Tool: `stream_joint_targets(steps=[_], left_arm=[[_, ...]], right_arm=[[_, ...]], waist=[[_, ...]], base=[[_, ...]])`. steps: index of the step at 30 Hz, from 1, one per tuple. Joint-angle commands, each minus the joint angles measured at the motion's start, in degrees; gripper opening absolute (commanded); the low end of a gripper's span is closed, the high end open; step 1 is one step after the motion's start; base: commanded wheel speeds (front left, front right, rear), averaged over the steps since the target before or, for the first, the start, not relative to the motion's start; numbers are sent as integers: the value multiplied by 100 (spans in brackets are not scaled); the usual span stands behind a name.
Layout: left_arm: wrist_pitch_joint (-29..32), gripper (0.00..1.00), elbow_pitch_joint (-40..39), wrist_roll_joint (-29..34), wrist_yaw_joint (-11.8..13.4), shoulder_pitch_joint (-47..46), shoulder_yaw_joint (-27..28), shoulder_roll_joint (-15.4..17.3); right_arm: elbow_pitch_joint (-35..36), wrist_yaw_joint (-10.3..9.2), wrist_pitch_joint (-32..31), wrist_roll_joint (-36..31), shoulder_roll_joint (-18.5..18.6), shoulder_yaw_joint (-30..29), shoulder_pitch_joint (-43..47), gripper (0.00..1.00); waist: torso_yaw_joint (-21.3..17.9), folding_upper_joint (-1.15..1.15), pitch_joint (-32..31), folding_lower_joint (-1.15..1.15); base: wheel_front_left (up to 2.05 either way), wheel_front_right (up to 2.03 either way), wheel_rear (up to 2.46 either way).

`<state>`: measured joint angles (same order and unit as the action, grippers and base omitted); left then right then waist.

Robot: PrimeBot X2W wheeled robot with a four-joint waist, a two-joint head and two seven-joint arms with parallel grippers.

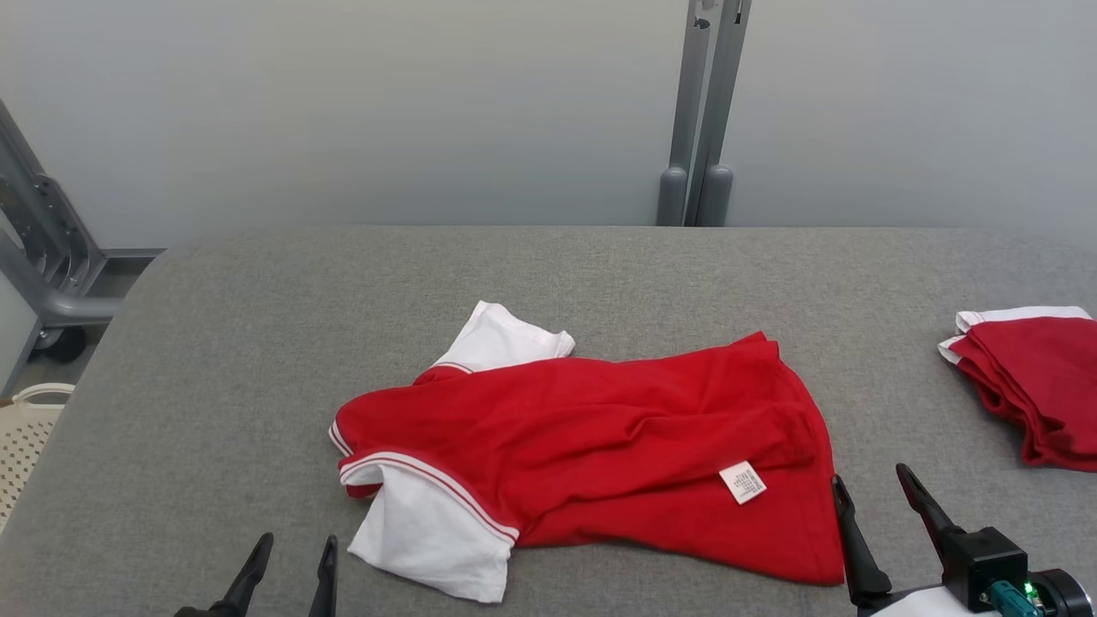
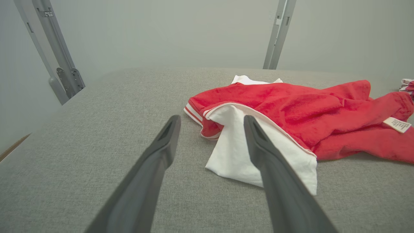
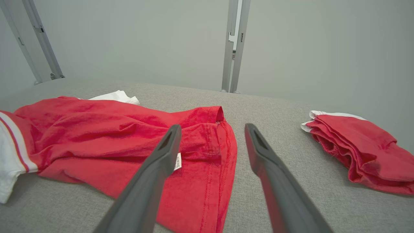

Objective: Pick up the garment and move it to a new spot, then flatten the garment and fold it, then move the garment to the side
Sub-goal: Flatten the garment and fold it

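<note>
Head view: basket [image 1: 26,428] far L | R wrist: garment [image 3: 97,129] hem seam | L end effector [image 1: 296,540], R end effector [image 1: 868,474] spread, empty

The red garment [image 1: 600,437] lay crumpled on the grey table [image 1: 257,343], between the two grippers. The left gripper [image 1: 297,540] had its jaws apart, with a white sleeve [image 1: 428,531] just beside its inner finger. The right gripper [image 1: 868,475], jaws apart, stood at the garment's edge, a folded red pile [image 1: 1037,377] beyond its outer finger.
</note>
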<state>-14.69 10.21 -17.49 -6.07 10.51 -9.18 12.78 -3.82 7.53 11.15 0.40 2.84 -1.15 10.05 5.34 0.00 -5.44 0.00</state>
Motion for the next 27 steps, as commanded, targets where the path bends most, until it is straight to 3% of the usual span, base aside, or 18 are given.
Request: stream_joint_targets(steps=[1,11,16,27], left_arm=[[56,100,54,0,10,-77,-16,47],[648,100,825,146,-78,-550,-452,317],[868,100,1538,160,-120,-1040,-769,456],[785,100,2676,-109,-138,-2047,-1584,539]], right_arm=[[27,-9,-33,53,10,-9,21,100],[26,-9,-470,-10,50,-17,-198,100],[-124,-9,-981,20,235,106,-502,100],[-438,-9,-1351,187,531,331,-1095,100]], waist=[[-4,0,15,0],[-11,0,181,0],[-87,0,337,0],[-141,0,728,0]], base=[[0,0,0],[0,0,0],[0,0,0],[0,0,0]])
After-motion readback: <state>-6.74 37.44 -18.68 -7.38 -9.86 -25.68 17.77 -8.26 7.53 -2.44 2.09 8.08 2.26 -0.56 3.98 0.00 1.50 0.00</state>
